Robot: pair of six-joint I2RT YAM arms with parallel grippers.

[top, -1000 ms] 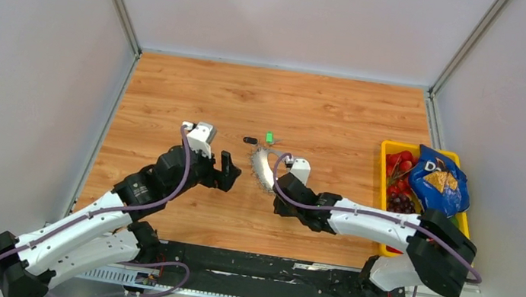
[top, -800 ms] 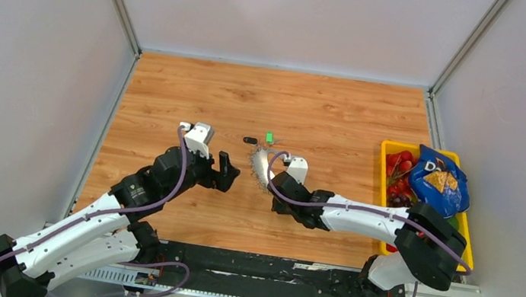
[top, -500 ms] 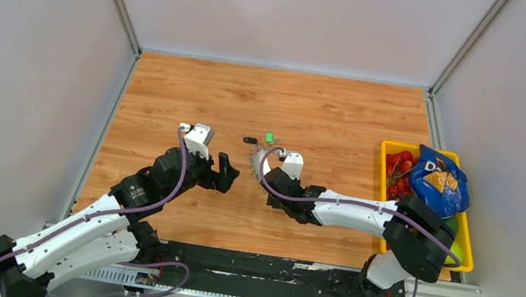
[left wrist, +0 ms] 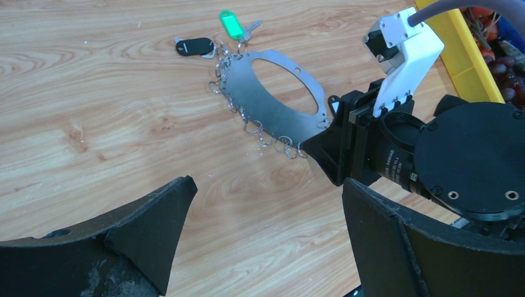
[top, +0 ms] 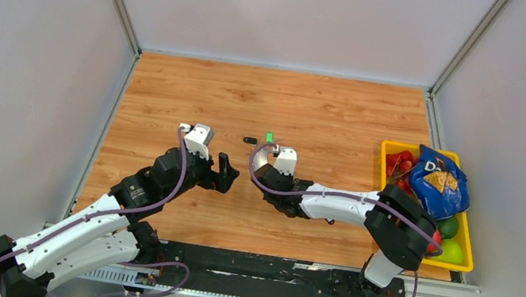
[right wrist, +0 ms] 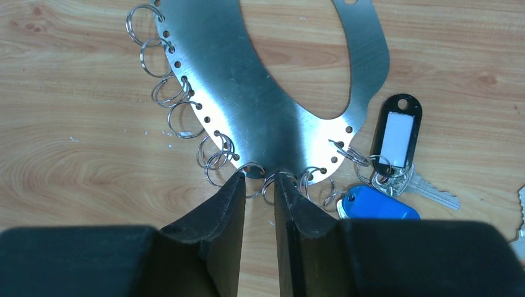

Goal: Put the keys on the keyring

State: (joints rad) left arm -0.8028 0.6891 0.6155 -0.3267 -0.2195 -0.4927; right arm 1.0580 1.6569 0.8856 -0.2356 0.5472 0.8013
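Note:
The keyring [left wrist: 247,99] is a flat silver plate with an oval hole and a fringe of small wire rings; it lies on the wooden table and also shows in the right wrist view [right wrist: 272,105]. Keys hang at its ends: a green tag [left wrist: 230,25], a black tag [left wrist: 194,46], a black-framed white tag [right wrist: 396,133] with a silver key [right wrist: 433,189], and a blue tag [right wrist: 374,204]. My right gripper [right wrist: 260,176] is nearly shut; its tips sit at the plate's rim with a small ring between them. My left gripper [left wrist: 266,204] is wide open and empty, left of the plate.
A yellow tray [top: 391,146] at the right holds a blue snack bag [top: 436,179], red fruit and green fruit. Grey walls close in the table on three sides. The right arm [top: 345,201] stretches across the table's middle.
My right gripper has moved left and a little farther away, onto the near end of the keyring plate, covering most of it from above. The left arm has hardly moved.

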